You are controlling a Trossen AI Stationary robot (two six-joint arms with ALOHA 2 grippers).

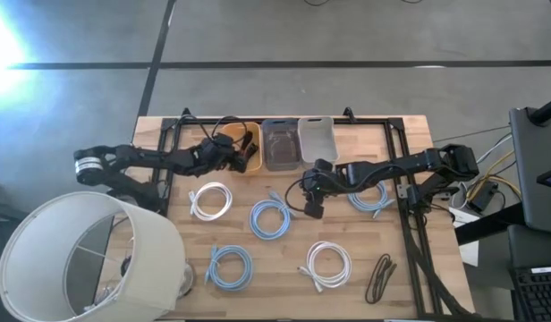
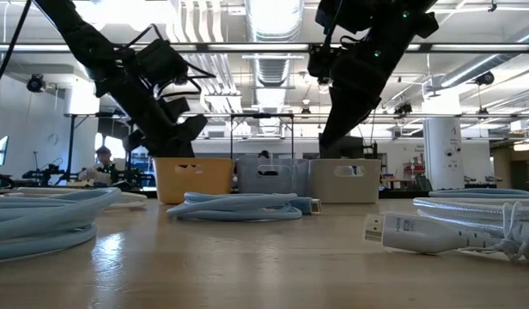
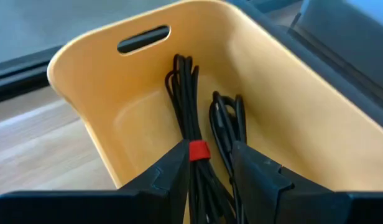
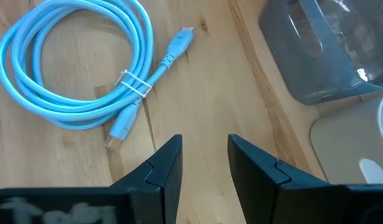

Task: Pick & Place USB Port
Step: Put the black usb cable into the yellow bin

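A black USB cable bundle [image 3: 191, 106] tied with a red band lies inside the yellow bin [image 1: 251, 159] at the table's far side, its far loops leaning against the bin's end wall. My left gripper [image 3: 210, 165] reaches into that bin, open, with a finger on either side of the bundle. My right gripper [image 4: 204, 155] hangs open over bare wood near the table's middle [image 1: 311, 207], nothing between its fingers. A coiled light-blue cable [image 4: 73, 68] lies just beyond it. My left gripper stands open astride the black bundle by its red band [image 3: 199, 151], slanting down into the yellow bin. One finger [image 3: 176, 168] is right beside the band; I cannot tell whether it touches. The cable rests in the bin.
A clear grey bin [image 1: 280, 143] and a white bin [image 1: 316, 139] stand beside the yellow one. White coils [image 1: 210, 199] [image 1: 327, 265], blue coils [image 1: 229, 266] [image 1: 369, 197] and a black cable [image 1: 380, 277] lie on the table. A lampshade [image 1: 79, 259] covers the near left corner.
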